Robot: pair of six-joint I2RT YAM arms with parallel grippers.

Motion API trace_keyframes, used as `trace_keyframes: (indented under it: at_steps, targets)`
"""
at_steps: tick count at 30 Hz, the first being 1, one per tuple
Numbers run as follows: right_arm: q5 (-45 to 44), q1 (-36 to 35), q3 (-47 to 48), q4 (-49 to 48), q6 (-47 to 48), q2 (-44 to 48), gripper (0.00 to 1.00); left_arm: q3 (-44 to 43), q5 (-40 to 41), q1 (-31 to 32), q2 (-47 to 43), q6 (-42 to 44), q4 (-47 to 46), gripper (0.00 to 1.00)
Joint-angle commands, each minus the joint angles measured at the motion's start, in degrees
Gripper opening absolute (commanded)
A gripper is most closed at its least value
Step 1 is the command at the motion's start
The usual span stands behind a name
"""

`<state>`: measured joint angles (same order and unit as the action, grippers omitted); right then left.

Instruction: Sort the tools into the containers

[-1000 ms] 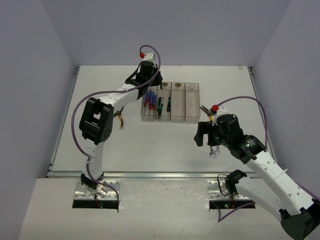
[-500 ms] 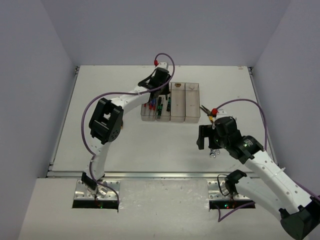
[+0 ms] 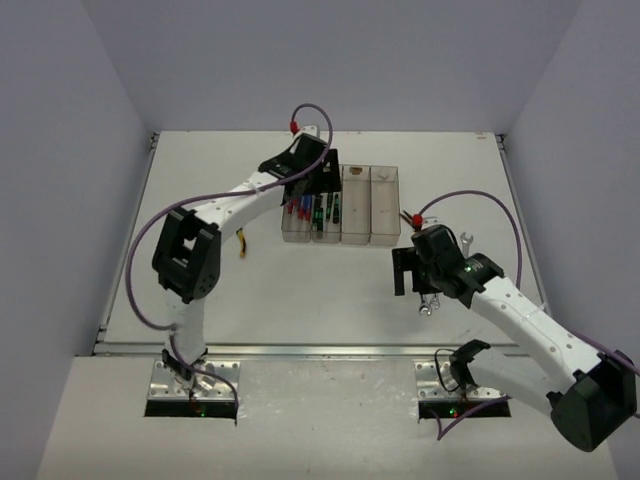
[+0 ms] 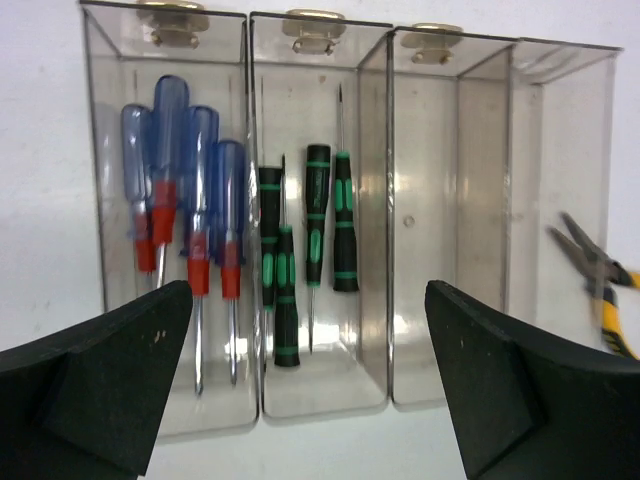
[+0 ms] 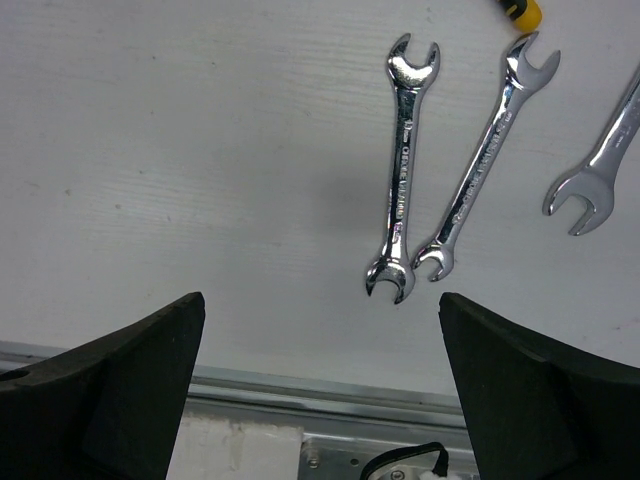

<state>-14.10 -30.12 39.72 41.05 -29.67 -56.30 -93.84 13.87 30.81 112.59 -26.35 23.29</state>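
Four joined clear containers [image 4: 440, 250] lie ahead of my left gripper [image 4: 310, 400], which is open and empty above their near end. Several blue-handled screwdrivers [image 4: 200, 190] fill the leftmost bin, and several black-and-green screwdrivers [image 4: 315, 220] the second. The two right bins hold nothing. In the top view the left gripper [image 3: 320, 185] hovers over the containers [image 3: 384, 205]. My right gripper [image 5: 320, 390] is open above the table, near three silver wrenches [image 5: 402, 170], [image 5: 487, 160], [image 5: 597, 165]. In the top view the right gripper [image 3: 410, 275] hangs beside the wrenches [image 3: 428, 303].
Yellow-handled pliers [image 4: 600, 290] lie on the table right of the bins, and another yellow-handled pair [image 3: 240, 240] lies to their left. A lone wrench [image 3: 466, 238] rests further right. The table's metal front rail [image 5: 300, 385] runs well on the near side of the right gripper.
The left gripper has moved a little toward the near side and opened wide. The right arm has swung a little toward the wrenches.
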Motion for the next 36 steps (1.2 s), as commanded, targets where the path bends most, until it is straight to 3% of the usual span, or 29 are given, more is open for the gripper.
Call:
trace_keyframes:
  at_steps: [1,4,6,10,13,19,30,36]
  targets:
    - [-1.8,1.4,3.2,-0.4,2.0,-6.6,0.92,17.7,-3.4,0.7,-27.3,-4.5,-3.0,1.00]
    - [-0.8,3.4,4.7,-0.5,3.4,-12.6,0.83,30.3,-5.5,0.8,-43.1,-4.2,-5.5,1.00]
    - [0.6,5.5,5.6,-0.6,4.3,-16.4,0.79,38.0,-3.9,0.7,-52.4,-2.8,-2.4,1.00]
    - [9.0,10.8,6.6,-3.6,7.9,-21.5,0.74,41.3,-2.3,0.8,-62.1,0.8,7.0,1.00]
    - [10.2,12.5,8.7,-4.3,9.4,-26.9,0.72,40.8,-2.5,0.8,-67.1,3.5,13.2,1.00]
    - [12.4,16.5,11.7,-4.3,11.1,-35.6,0.64,40.3,2.5,0.8,-75.0,7.1,17.4,1.00]
    - [11.8,18.1,11.2,-4.5,12.2,-40.4,0.61,49.6,4.0,0.7,-83.1,4.5,8.1,1.00]
    - [11.4,18.1,9.7,-6.1,11.6,-49.1,0.48,50.3,1.5,0.8,-83.3,5.0,7.0,1.00]
